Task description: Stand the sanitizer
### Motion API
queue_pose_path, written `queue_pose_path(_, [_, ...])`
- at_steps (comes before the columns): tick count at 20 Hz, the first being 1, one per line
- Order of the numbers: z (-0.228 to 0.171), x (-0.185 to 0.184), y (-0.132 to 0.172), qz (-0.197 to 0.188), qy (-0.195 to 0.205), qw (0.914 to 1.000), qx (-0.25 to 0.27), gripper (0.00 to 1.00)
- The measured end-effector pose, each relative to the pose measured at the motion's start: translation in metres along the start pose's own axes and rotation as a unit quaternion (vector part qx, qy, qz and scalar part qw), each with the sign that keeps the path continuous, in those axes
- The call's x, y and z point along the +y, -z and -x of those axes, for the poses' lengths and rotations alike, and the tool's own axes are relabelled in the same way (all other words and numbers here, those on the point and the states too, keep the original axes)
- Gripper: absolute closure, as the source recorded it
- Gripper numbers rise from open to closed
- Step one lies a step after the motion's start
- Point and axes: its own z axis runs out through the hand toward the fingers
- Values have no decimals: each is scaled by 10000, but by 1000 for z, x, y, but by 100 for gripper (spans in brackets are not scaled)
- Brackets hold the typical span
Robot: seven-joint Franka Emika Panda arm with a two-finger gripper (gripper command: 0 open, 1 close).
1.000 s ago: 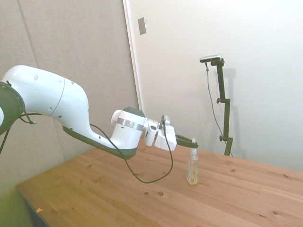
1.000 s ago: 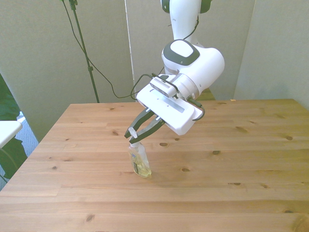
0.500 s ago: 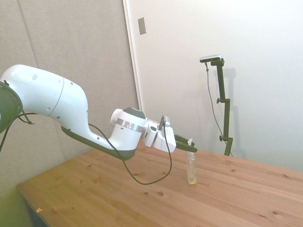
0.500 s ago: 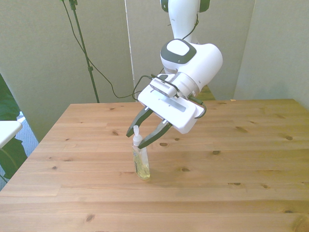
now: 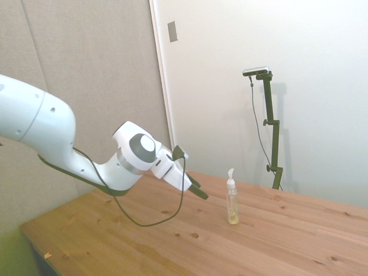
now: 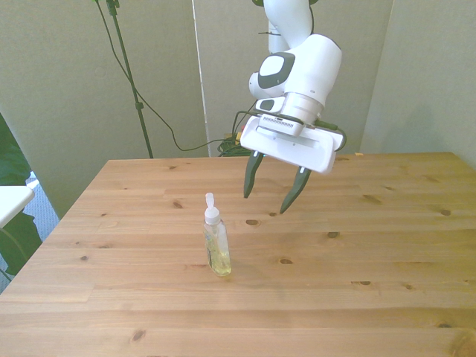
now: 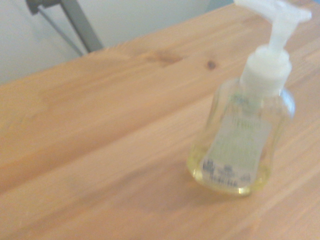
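Front view: sanitizer [image 6: 217,249] upright on the bench [image 6: 357,297], apart from the open, empty pincer [image 6: 271,195]; probably light, tall, easily tipped, with slick clear plastic, best taken at the slim body below the pump.

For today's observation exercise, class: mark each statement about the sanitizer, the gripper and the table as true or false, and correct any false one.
1. The sanitizer stands upright on the table. True.
2. The gripper is shut on the bottle's pump top. False: it is open and clear of the bottle, off to the front view's right.
3. The bottle is filled to the neck. False: the yellowish liquid sits only near the bottom.
4. The pump top is white. True.
5. A second bottle lies on the table. False: only one bottle is there.
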Motion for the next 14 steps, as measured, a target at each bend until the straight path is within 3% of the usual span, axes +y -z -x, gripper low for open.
queue_pose_path(4, [20,21,28,388,522,9960,-606,0])
queue_pose_path(7, [19,28,50,724,994,9867,-1062,0])
queue_pose_path(10, [1,40,74,1009,1546,9708,-1534,0])
queue_pose_path(14, [-10,59,109,1229,2394,9371,-2225,0])
